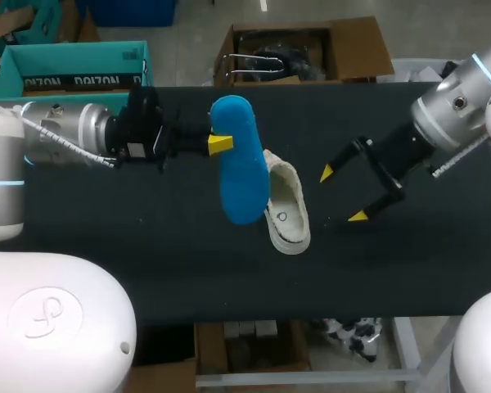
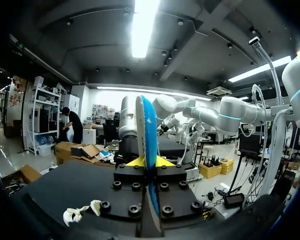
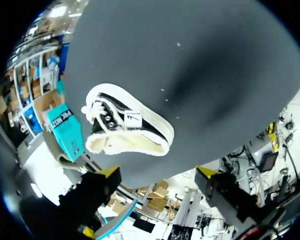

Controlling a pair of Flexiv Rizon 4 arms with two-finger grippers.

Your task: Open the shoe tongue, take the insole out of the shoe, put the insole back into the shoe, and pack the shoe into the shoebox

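Note:
My left gripper point(image 1: 219, 145) is shut on a blue insole point(image 1: 239, 160), held up on edge above the black table point(image 1: 131, 221). In the left wrist view the insole point(image 2: 149, 131) stands edge-on between the yellow tips of the gripper point(image 2: 150, 161). Just right of the insole, a black-and-white shoe point(image 1: 286, 206) stands upright on the table. My right gripper point(image 1: 342, 195) hovers open to the right of the shoe, holding nothing. From the right wrist the shoe point(image 3: 127, 127) lies ahead of the open gripper point(image 3: 158, 173). The teal shoebox point(image 1: 74, 70) sits off the table's far left corner.
A brown cardboard box point(image 1: 307, 51) stands beyond the table's far edge. Bare black tabletop stretches in front of the shoe and to its left. Part of the shoe point(image 2: 80, 214) shows beside the left gripper's base.

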